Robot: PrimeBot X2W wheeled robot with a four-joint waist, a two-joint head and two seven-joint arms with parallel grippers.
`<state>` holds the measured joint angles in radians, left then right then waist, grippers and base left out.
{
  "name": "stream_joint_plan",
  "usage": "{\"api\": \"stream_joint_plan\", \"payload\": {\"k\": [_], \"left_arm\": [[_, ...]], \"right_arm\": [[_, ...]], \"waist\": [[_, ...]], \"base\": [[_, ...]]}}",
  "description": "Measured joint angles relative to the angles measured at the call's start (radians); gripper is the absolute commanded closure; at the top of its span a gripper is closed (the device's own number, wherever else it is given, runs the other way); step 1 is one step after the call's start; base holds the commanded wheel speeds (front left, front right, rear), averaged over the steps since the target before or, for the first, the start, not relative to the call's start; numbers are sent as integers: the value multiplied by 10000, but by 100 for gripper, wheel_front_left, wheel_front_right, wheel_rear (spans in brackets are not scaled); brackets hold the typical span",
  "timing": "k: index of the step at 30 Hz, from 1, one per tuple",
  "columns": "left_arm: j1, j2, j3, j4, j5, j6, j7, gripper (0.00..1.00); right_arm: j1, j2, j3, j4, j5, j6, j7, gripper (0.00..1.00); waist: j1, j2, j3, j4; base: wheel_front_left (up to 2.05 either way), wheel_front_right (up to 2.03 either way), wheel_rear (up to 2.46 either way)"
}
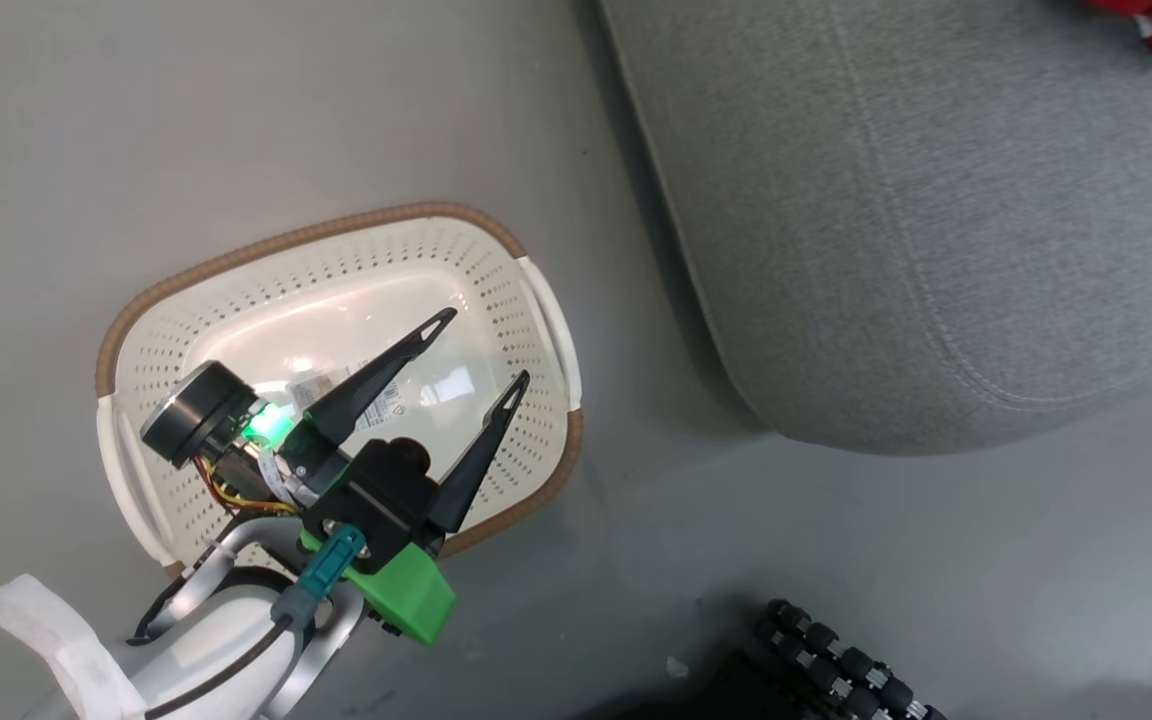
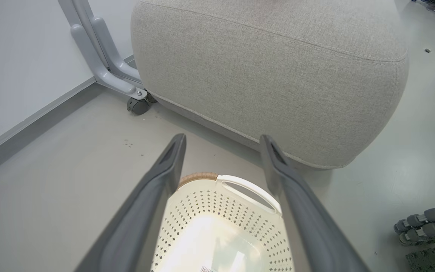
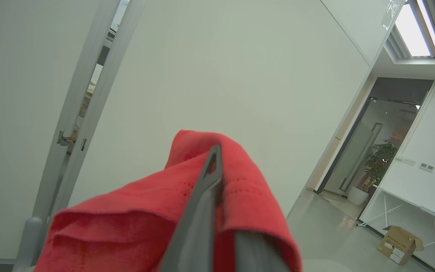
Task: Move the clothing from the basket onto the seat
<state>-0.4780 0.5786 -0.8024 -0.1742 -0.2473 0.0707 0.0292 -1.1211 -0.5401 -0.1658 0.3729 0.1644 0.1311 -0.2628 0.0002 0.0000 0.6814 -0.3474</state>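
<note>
The basket (image 1: 336, 232) stands on the grey floor (image 1: 86, 150), just beside the rounded corner of the seat (image 1: 936, 250) but not touching it. Its pale perforated walls and glossy bottom lie bare to the head camera, with the paper label (image 1: 376, 400) flat on the bottom. The left pincer (image 1: 487, 347) hangs over the basket with its two dark fingers (image 1: 391, 365) spread wide apart and nothing between them, the tips pointing toward the handle on the seat side. In the left wrist view that white handle and a bit of the brown rim show between the fingers, and the seat's stitched seam runs beyond them.

The right pincer (image 3: 214, 153) has its fingers pressed together, clamped on the clothing (image 3: 108, 230): red soft fabric is folded over both sides of the fingers and droops toward the lower left of the right wrist view, against a white wall (image 3: 240, 75). In the head view a scrap of red cloth shows at the top right corner, over the far part of the seat; whether it rests on the cushion or hangs above it cannot be told.

Behind the seat a grey frame on a caster (image 2: 138, 105) stands against the wall. A row of black rollers (image 1: 836, 660) lies on the floor near the robot
</note>
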Motion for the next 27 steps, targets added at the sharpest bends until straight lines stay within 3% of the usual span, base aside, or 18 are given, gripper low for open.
{"api": "stream_joint_plan", "payload": {"k": [8,13,14,15,16,21,27], "left_arm": [[33,-359,-109,451,-148,38,-451,0],[36,-637,-217,681,-286,36,-665,0],[40,-648,-230,754,-328,31,-688,0],[42,-660,-247,807,-336,25,-734,0],[47,-686,-265,857,-343,10,-782,0],[95,-968,-280,1198,-522,31,-1162,0],[425,-1615,-313,1833,-986,61,-1914,0]], "right_arm": [[3524,1601,-1733,-405,180,4,0,100],[4626,2205,-2456,31,111,4,0,100],[4715,2332,-2619,107,100,4,0,89],[4779,2410,-2742,161,100,4,0,34],[4854,2483,-2878,222,82,4,0,0],[5155,2999,-3277,148,-201,2,0,0],[6329,3519,-3057,-46,-673,4,0,0]], "waist": [[-1,0,258,387],[-2,0,-52,393],[-2,0,-111,400],[-2,0,-156,411],[-3,0,-209,431],[-2,0,-525,555],[-3,0,-1202,730]], "base": [[0,0,0],[0,0,0],[0,0,0],[0,0,0],[0,0,0],[0,0,0],[0,0,0]]}}
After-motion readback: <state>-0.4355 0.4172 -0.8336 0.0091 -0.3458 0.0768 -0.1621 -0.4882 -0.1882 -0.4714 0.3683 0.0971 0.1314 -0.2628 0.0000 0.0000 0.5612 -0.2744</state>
